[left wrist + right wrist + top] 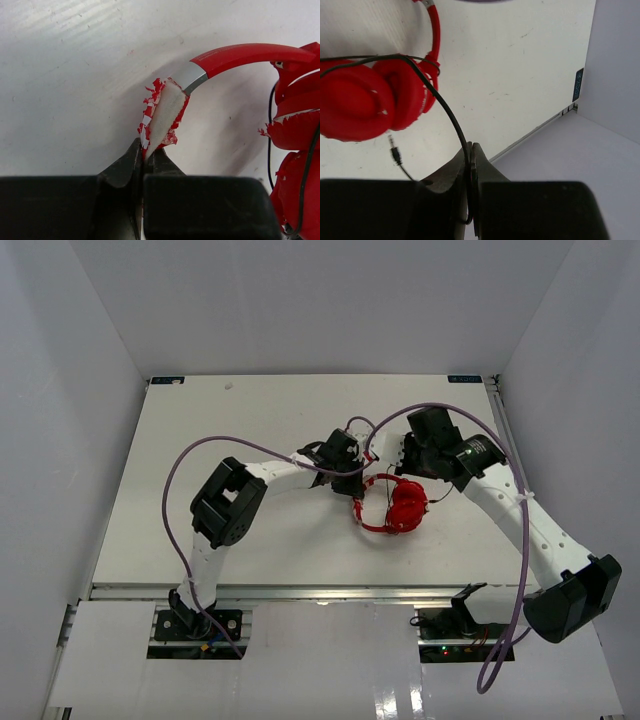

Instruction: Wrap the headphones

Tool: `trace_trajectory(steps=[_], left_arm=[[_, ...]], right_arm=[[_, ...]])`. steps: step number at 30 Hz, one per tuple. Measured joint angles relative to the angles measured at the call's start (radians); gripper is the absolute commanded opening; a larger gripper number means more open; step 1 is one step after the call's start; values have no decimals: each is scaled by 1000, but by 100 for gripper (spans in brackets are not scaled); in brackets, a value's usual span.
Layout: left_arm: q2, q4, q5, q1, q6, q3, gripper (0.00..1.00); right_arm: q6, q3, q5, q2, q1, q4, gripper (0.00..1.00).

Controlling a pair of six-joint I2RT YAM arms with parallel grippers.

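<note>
Tightly in L pincer: headphones.

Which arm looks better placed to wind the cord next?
Probably right: the right gripper is shut on the thin black cable, while the left gripper pinches the headphones' frayed headband, steadying them.

White surface, faintly scuffed. Red headphones on it, right of centre, cups pressed together, thin black cable draped across them.

White table w/ blue tags at far corners, alu rail near edge, white walls
</note>
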Motion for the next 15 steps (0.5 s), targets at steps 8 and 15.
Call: trace_trajectory(steps=[8,15], left_arm=[[-50,52,38,-27,58,-32,0],[-144,85,73,-69,81,-76,0]], right_arm=[[-17,20,-63,0,-83,45,8],[-22,15,-175,17,-235,75,8]])
